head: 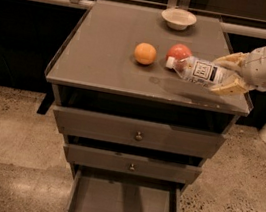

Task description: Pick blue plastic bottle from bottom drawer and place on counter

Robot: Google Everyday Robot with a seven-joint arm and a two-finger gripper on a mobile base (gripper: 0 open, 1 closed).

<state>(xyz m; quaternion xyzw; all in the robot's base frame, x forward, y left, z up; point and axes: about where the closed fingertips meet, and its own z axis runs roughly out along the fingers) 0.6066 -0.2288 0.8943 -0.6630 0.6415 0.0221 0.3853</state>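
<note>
- The blue plastic bottle (196,70) is pinched at its base by the gripper (223,74), with its cap pointed left toward the red apple (178,51).
- It is held lying sideways over the right side of the counter (105,58) — the bottom drawer (121,207) stands open below.
</note>
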